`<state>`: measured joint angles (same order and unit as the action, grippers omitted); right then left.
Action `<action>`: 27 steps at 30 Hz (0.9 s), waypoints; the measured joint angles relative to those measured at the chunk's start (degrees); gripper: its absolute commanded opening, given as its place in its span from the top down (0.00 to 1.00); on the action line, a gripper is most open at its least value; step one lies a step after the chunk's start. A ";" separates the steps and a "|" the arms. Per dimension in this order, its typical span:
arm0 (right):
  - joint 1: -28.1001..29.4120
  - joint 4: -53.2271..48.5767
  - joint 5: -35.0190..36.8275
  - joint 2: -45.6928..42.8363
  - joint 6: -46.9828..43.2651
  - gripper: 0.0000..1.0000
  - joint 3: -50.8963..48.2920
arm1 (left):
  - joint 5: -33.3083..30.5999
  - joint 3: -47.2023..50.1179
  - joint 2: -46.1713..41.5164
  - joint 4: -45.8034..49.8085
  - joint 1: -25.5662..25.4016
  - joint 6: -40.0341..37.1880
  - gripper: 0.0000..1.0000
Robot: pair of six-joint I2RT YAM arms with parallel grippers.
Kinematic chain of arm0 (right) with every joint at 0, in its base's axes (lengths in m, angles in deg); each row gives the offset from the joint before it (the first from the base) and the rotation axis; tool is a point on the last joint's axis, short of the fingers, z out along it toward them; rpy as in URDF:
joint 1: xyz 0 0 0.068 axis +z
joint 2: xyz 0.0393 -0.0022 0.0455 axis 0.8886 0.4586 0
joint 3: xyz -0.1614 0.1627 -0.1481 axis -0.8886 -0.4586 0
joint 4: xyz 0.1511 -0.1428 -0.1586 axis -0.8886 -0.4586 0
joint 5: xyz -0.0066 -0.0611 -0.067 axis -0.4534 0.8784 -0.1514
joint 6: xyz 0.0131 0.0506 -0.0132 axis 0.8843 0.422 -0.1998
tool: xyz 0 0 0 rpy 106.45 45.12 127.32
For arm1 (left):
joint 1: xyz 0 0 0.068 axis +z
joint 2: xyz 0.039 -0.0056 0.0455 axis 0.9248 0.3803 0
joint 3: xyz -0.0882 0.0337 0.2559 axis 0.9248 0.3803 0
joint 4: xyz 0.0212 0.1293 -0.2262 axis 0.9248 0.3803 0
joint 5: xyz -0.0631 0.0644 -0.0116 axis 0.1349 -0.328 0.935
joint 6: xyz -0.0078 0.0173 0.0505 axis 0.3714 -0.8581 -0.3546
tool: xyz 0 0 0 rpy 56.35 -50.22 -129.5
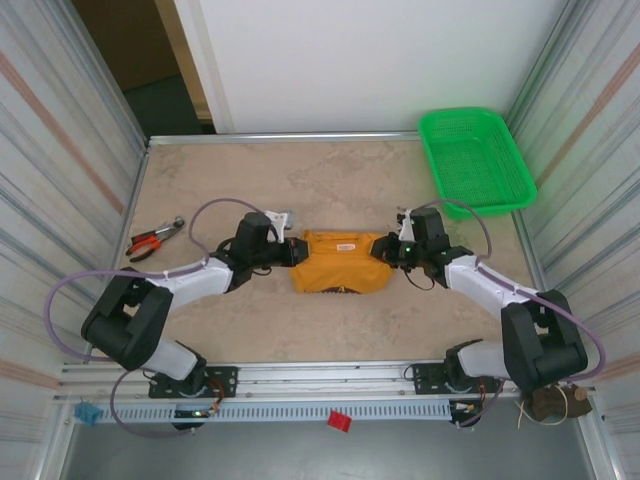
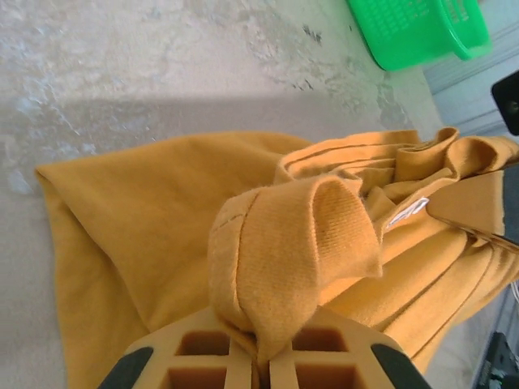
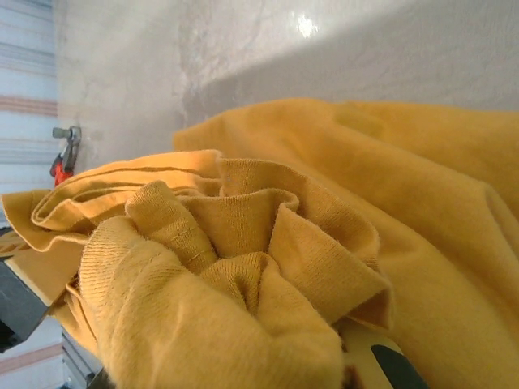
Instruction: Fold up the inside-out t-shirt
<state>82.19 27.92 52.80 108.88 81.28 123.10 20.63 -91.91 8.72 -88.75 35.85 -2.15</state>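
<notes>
From above, the t-shirt (image 1: 338, 262) lies bunched on the table (image 1: 330, 180), its long axis running left to right. The left gripper (image 1: 292, 252) and right gripper (image 1: 388, 252) sit at opposite ends, equally near. The left wrist view shows the jaws pinched on a sleeve-like fold. The right wrist view shows gathered cloth clamped in the jaws.

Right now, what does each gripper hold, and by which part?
The left gripper pinches the t-shirt at its bunched left end; the right gripper at its right end.
</notes>
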 measured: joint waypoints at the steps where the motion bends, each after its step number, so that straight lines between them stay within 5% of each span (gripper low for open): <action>1: 0.00 0.15 0.31 0.24 -0.22 1.00 0.39 | -0.72 -0.07 0.09 -0.04 -0.11 -0.04 1.00; 10: 0.35 3.61 4.79 12.83 -2.08 1.00 4.70 | -6.58 -3.87 9.18 0.09 -0.24 -2.01 1.00; 14: 0.50 4.63 5.16 17.27 -2.51 0.66 5.46 | -8.76 -4.20 12.87 0.15 -0.66 -2.47 1.00; 17: 0.31 4.07 6.25 17.38 -3.37 0.43 6.51 | -11.13 -4.74 13.68 2.08 -0.39 -3.37 0.57; 20: -0.46 1.51 7.69 14.49 -4.52 0.38 6.91 | -13.49 -5.70 12.70 5.31 0.94 -4.15 0.36; 23: -1.29 -2.69 9.07 8.04 -5.44 0.40 6.95 | -14.88 -6.75 8.41 9.68 2.16 -5.14 0.26; 27: -0.57 -6.51 9.57 -1.57 -5.81 0.58 7.10 | -15.61 -8.98 -0.50 13.99 1.95 -5.35 0.26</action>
<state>81.62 21.40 62.37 107.31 75.47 130.21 5.02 -100.89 8.22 -74.76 37.80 -7.51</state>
